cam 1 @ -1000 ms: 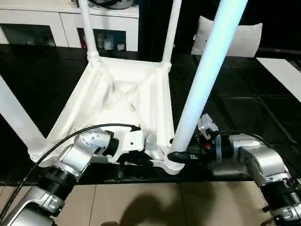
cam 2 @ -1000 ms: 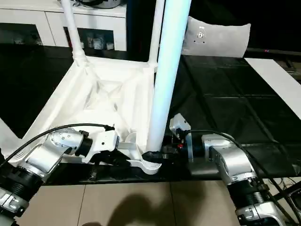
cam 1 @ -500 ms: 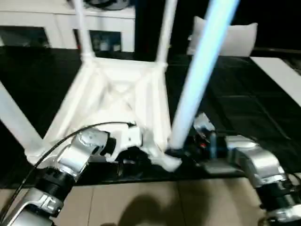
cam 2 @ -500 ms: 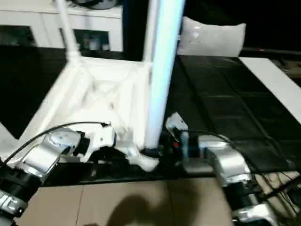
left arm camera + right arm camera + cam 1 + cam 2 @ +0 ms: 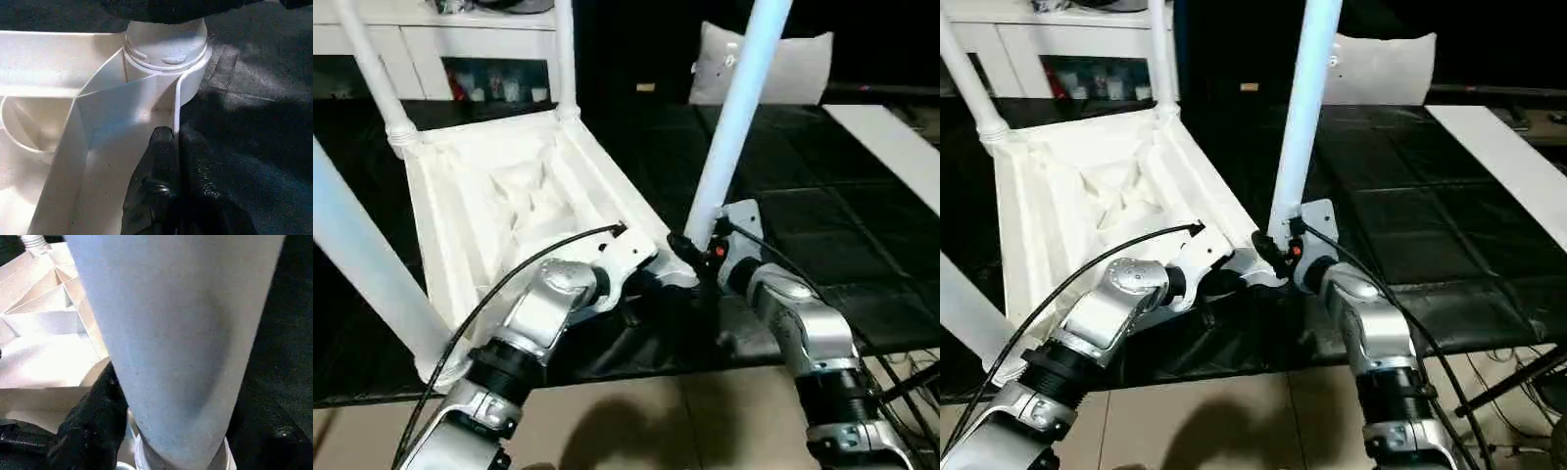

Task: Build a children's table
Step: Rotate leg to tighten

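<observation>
Your big white ribbed plastic table top (image 5: 499,196) lies underside up on the black-covered work table (image 5: 783,206), centre to 10 o'clock in the head views. All 4 long tapered white legs stand in their corner sockets; turning it upright likely remains. Near the centre, your right gripper (image 5: 1273,257) clasps the nearest leg (image 5: 729,117) at its base; your left gripper (image 5: 173,147), pressed together, pinches the top's rim wall.

The upturned children's table (image 5: 509,196) is showing all white, its ribbed underside crossed by ridges. Its nearest leg (image 5: 729,127) is glowing pale blue-white. Black matting (image 5: 862,245) is lying beneath; forearms (image 5: 1361,323) are gleaming silver.
</observation>
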You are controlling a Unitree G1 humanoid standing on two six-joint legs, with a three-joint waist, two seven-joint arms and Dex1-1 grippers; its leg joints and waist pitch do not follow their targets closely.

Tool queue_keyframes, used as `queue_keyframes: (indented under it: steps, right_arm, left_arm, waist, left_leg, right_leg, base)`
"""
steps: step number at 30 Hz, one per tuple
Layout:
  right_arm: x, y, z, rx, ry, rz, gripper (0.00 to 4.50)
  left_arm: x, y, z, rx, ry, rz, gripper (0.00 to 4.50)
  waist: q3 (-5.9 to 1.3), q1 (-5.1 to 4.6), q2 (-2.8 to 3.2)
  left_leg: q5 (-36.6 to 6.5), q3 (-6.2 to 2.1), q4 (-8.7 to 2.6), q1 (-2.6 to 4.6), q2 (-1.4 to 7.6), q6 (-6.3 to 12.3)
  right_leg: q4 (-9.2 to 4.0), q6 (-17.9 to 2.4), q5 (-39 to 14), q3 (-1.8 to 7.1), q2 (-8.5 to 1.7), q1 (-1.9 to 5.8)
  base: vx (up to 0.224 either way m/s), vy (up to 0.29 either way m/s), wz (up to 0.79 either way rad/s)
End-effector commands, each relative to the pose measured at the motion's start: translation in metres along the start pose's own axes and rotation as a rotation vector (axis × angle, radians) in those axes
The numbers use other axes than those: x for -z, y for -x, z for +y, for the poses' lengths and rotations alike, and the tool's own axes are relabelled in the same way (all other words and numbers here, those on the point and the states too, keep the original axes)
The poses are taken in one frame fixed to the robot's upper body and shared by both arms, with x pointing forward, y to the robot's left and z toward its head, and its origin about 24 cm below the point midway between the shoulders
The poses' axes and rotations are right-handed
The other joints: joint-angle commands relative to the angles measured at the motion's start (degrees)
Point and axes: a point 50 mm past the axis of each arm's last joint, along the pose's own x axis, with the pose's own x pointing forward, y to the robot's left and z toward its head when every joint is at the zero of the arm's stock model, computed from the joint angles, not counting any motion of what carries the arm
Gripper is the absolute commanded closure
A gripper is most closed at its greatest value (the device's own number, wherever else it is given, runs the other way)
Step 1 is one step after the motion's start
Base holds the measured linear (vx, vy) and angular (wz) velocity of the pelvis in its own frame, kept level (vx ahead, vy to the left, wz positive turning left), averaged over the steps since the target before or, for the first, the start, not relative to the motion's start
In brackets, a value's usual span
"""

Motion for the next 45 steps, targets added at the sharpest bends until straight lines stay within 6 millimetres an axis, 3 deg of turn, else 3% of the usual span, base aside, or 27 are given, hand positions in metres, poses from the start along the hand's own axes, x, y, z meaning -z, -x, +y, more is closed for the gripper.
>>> queue_keyframes:
  steps: [1,4,6,10,17,20,27,34,45]
  right_arm:
    - [0.006,0.004,0.003,-0.069,0.012,0.012,1.30]
    - [0.006,0.011,-0.003,-0.101,0.032,0.009,0.98]
    - [0.006,0.018,-0.011,-0.147,0.097,0.035,0.86]
    - [-0.001,0.031,-0.017,-0.290,0.163,0.025,0.63]
    - [-0.002,0.052,-0.018,-0.568,0.267,0.110,0.63]
    - [-0.001,0.055,-0.019,-0.637,0.282,0.141,0.98]
    - [0.001,0.054,-0.018,-0.748,0.325,0.206,1.44]
    - [0.003,0.051,-0.013,-0.813,0.304,0.216,2.12]
    - [0.014,0.045,-0.009,-0.880,0.170,0.208,2.54]
  left_arm:
    - [-0.011,0.005,-0.002,0.037,-0.066,-0.108,4.50]
    - [-0.004,0.009,-0.003,0.076,-0.092,-0.083,4.50]
    - [0.003,0.014,-0.002,0.114,-0.127,-0.055,4.50]
    - [0.010,0.022,0.001,0.163,-0.197,-0.035,4.50]
    - [0.019,0.033,-0.001,0.319,-0.319,0.015,4.50]
    - [0.022,0.037,-0.002,0.371,-0.350,0.027,4.50]
    - [0.022,0.043,-0.009,0.507,-0.407,0.031,4.50]
    - [0.022,0.044,-0.009,0.538,-0.429,0.037,4.50]
    - [0.024,0.045,-0.010,0.529,-0.384,0.019,4.50]
  waist:
    - [-3.51,0.39,-0.21]
    - [-3.32,0.63,-0.14]
    - [-3.26,0.66,0.09]
    - [-3.23,0.79,-0.07]
    - [-3.54,1.16,-0.26]
    - [-3.42,1.48,-0.27]
    - [-3.38,1.99,-0.47]
    - [-3.43,2.82,-0.72]
    - [-3.55,2.94,-0.58]
  left_leg:
    - [-4.89,-0.88,-3.23,-0.07,2.92,4.28]
    - [-7.64,-0.93,-3.40,0.18,3.13,3.18]
    - [-8.13,-0.99,-3.49,0.21,3.22,2.58]
    - [-9.62,-1.03,-3.43,0.16,3.28,2.62]
    - [-5.83,-0.92,-2.94,0.14,3.42,5.15]
    - [-6.40,-0.85,-2.93,0.18,3.51,5.43]
    - [-8.79,-0.92,-3.07,0.41,3.68,3.49]
    - [-7.55,-0.84,-2.93,0.39,3.69,3.58]
    - [-7.76,-0.82,-2.82,0.23,3.55,3.16]
  right_leg:
    - [-4.09,-11.89,-2.14,3.21,-4.59,3.65]
    - [-4.61,-10.79,-7.51,3.23,-4.61,3.45]
    - [-4.64,-10.47,-8.51,3.18,-4.56,3.32]
    - [-4.74,-10.01,-10.02,3.22,-4.70,3.39]
    - [-3.79,-12.71,-3.33,3.08,-4.62,3.35]
    - [-3.78,-13.28,-3.71,3.08,-4.64,3.22]
    - [-3.93,-12.95,-7.62,3.03,-4.87,3.04]
    - [-3.75,-12.66,-7.10,3.08,-4.87,3.04]
    - [-3.65,-13.12,-7.12,2.98,-4.85,3.11]
  base:
    - [0.000,0.000,0.00]
    - [0.000,0.000,0.00]
    - [0.000,0.000,0.00]
    - [0.000,0.000,0.00]
    - [0.000,0.000,0.00]
    - [0.000,0.000,0.00]
    - [0.000,0.000,0.00]
    - [0.000,0.000,0.00]
    - [0.000,0.000,0.00]
